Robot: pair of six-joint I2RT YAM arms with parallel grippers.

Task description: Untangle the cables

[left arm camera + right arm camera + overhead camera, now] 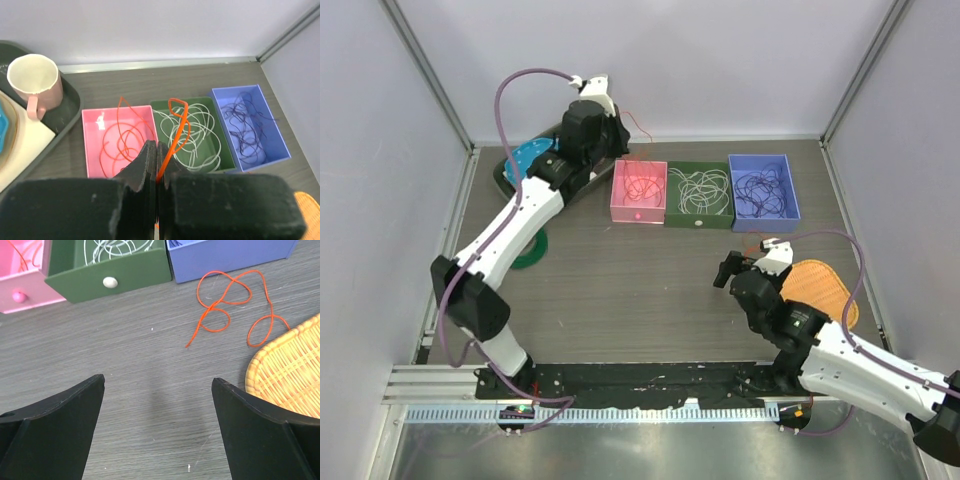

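Observation:
My left gripper [156, 147] is shut on a red-orange cable [172, 152], held above the boxes; the cable rises in a loop over the green box. In the top view this gripper [618, 118] is at the back, the thin red-orange cable [640, 128] hanging from it. The pink box [90, 145] holds red-orange cables [112, 145], the green box [222, 150] white cables [200, 122], the blue box [277, 145] dark purple cables [245, 127]. My right gripper [157, 387] is open and empty over bare table. A loose red-orange cable [212, 306] lies ahead of it, in front of the blue box [230, 255].
A wicker mat [290, 370] lies to the right of my right gripper. A pink mug [35, 82] stands on a dark tray [70, 107] at the back left. A green ring [530, 255] lies by the left arm. Grey walls close the back and sides.

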